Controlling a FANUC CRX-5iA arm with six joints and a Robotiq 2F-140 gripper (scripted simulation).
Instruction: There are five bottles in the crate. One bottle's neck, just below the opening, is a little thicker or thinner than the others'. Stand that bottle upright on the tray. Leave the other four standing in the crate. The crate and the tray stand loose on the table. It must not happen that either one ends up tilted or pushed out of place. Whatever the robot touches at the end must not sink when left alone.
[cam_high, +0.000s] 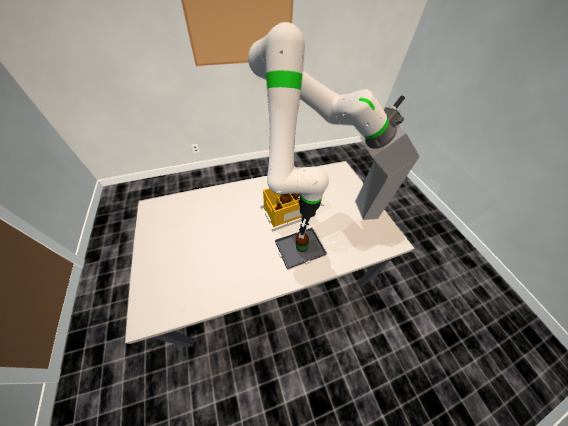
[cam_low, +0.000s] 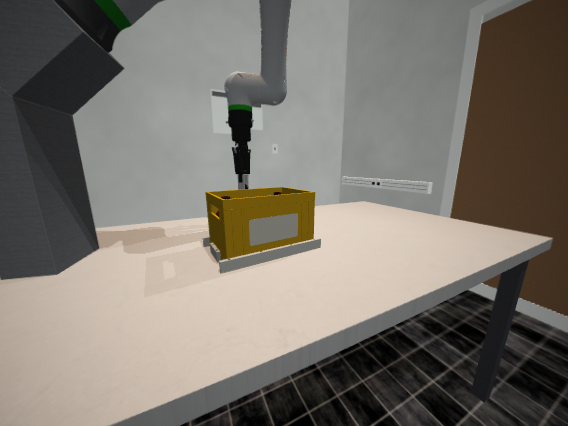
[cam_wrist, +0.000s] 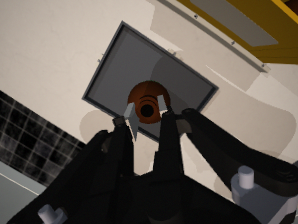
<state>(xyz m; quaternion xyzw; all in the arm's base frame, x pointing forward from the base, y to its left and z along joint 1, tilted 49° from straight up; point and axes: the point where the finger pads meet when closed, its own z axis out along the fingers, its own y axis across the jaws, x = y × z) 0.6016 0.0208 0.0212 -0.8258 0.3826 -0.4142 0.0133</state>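
While the white arm (cam_high: 284, 125) reaches down from its grey pedestal (cam_high: 387, 177), the pale table (cam_high: 200, 260) beneath it carries two loose items side by side. Larger of these is the yellow crate (cam_low: 260, 220), which stands near the middle of the table; in the top view the brown tops of bottles show in its compartments, though the arm hides part of them, so their count cannot be told. Just beside the crate lies the flat dark tray (cam_high: 287, 257), closer to the table's front edge and apart from the crate wall. On the tray is a brown bottle (cam_high: 302, 241) with a green band, upright under the wrist. The gripper (cam_wrist: 145, 110) is clamped on the bottle's neck, a fingertip (cam_wrist: 129, 110) on either side of the opening. Whether the bottle's base rests on the tray or hangs just above it cannot be told.
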